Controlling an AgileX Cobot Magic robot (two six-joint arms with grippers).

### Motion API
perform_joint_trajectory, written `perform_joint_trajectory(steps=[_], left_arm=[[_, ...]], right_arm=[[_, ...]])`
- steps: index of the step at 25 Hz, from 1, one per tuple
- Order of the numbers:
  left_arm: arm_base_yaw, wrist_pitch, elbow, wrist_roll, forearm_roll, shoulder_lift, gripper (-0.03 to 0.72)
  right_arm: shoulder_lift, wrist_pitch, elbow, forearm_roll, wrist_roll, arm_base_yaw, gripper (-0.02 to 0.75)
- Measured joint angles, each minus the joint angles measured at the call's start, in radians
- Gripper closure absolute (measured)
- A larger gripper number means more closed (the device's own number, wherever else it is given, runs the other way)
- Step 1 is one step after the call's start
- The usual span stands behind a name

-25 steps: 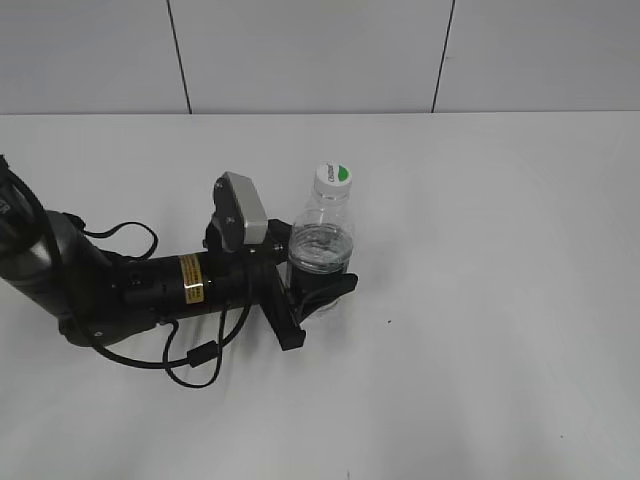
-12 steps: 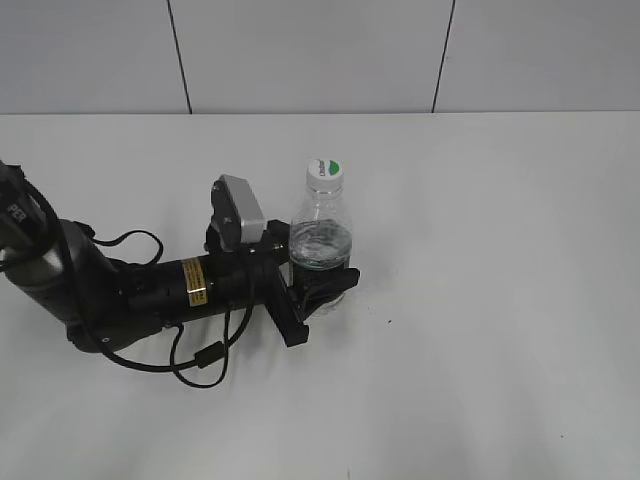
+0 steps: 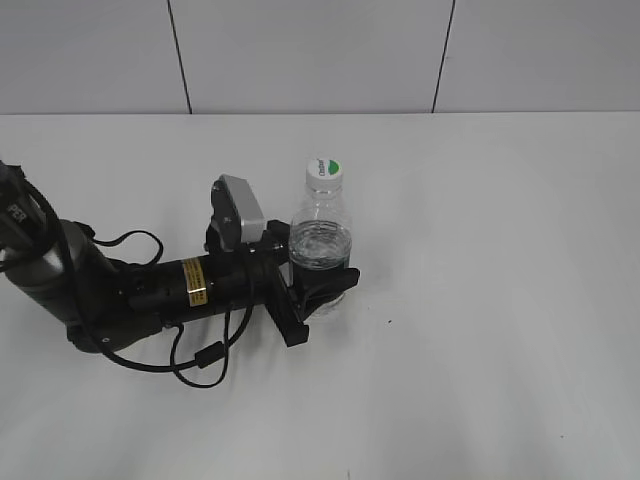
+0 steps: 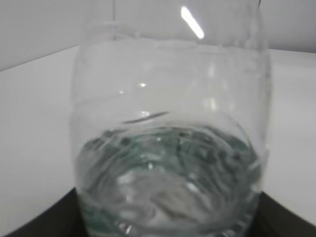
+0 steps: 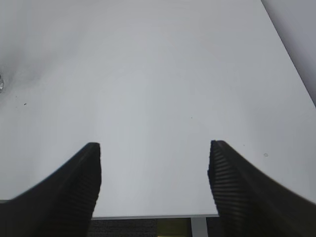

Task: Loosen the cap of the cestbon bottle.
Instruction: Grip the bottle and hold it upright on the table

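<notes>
The cestbon bottle [image 3: 322, 238] stands upright, cap [image 3: 325, 171] topmost, clamped low by the left claw [image 3: 318, 285]; the right claw [image 5: 154, 170] gapes.

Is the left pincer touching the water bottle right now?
Touching. The exterior view shows the left pincer clamped around the lower body of the water bottle, and in the left wrist view the bottle fills the frame between its fingers.

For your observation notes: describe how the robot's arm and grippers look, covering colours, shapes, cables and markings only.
The left arm is a thick black tube with a yellow sticker, loose black cables and a grey box-shaped camera. The left gripper is black. The right gripper has two dark fingers with fine ribbing.
</notes>
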Motion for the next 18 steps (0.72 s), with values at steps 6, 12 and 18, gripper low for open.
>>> perform_joint_trajectory(steps=[6, 12, 18], left_arm=[[0.0, 0.0, 0.0, 0.0, 0.0, 0.0, 0.287], [0.0, 0.0, 0.0, 0.0, 0.0, 0.0, 0.287], [0.0, 0.0, 0.0, 0.0, 0.0, 0.0, 0.287]], right_arm=[[0.0, 0.0, 0.0, 0.0, 0.0, 0.0, 0.217], [0.0, 0.0, 0.0, 0.023, 0.0, 0.0, 0.217], [0.0, -0.001, -0.002, 0.025, -0.015, 0.0, 0.217]])
